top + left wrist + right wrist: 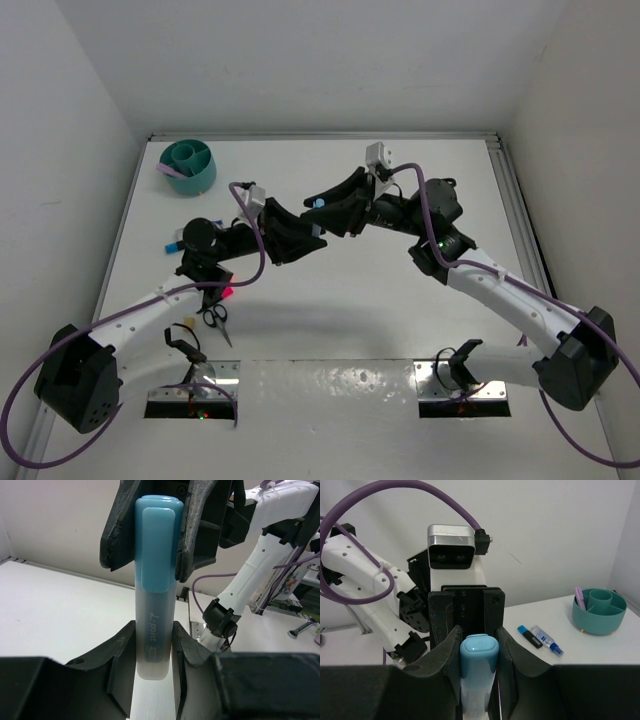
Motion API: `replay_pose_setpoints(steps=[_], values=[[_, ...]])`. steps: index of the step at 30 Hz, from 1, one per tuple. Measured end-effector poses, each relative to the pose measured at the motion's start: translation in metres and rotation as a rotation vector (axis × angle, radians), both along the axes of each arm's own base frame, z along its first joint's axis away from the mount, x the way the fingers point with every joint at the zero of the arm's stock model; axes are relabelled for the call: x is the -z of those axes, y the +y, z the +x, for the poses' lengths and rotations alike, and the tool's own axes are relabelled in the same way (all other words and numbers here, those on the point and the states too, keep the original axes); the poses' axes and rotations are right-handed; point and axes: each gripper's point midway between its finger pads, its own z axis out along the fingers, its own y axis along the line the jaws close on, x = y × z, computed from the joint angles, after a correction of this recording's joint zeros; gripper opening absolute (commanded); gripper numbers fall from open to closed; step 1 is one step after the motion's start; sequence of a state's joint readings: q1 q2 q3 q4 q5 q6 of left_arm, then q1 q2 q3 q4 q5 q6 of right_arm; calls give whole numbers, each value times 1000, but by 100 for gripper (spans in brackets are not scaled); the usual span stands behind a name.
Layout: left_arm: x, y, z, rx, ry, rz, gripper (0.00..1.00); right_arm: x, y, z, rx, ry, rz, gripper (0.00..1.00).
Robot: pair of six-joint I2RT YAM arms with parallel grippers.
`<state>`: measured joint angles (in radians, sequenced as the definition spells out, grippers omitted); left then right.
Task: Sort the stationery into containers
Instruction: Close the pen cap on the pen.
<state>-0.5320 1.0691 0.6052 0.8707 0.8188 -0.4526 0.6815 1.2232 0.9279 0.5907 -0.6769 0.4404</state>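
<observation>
Two grippers: left gripper [154, 636] and right gripper [478, 632] meet tip to tip on one light-blue marker [155, 600]
Writing: script print down the marker barrel, reads roughly "d-point", first letter unsure; dark label block under it, not readable
Left jaws: narrowed onto the frosted barrel, pads touching both sides near the butt end
Right jaws: narrowed onto the blue cap end, a finger pressed to each side of the cap
Marker place: lies end to end between the two sets of jaws, lifted off the table [330, 330]
Left arm pose: rises from its base, forearm slants up toward the table middle, wrist turned right, fingers pointing at the right gripper
Right arm pose: long reach from its base, elbow bent, wrist turned left, fingers pointing at the left gripper
Teal cup [598, 612]: well off to the right of the right jaws in the right wrist view, upright, dividers visible, pink item [579, 597] standing in an outer compartment
Loose pieces: black marker with blue cap [530, 636] and a clear-and-blue item [546, 640] lie side by side just right of the right jaws
Scissors [216, 316]: flat on the table, left of the left jaws, beside the left forearm
Pink marker [225, 293]: just above the scissors, partly under the left arm
</observation>
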Motion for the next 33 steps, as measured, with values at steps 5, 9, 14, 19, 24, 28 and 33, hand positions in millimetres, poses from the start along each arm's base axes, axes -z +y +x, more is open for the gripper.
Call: replay_pose_setpoints(steps=[5, 9, 14, 19, 24, 28, 33], values=[[1, 3, 2, -3, -2, 6, 0, 6, -2, 1, 29, 1, -10, 0], [2, 4, 1, 5, -5, 10, 0, 5, 1, 0, 29, 1, -7, 0], [1, 4, 3, -5, -7, 6, 0, -1, 5, 2, 20, 3, -24, 0], [-1, 5, 5, -19, -10, 0, 0, -5, 7, 2, 9, 2, -52, 28], [-19, 9, 5, -54, -62, -43, 0, 5, 11, -2, -33, 59, -112, 64], [-32, 14, 5, -87, -91, -80, 0, -2, 8, -4, -60, 75, -122, 74], [-46, 20, 4, -118, -133, -117, 0, 6, 1, -11, -77, 119, -163, 77]])
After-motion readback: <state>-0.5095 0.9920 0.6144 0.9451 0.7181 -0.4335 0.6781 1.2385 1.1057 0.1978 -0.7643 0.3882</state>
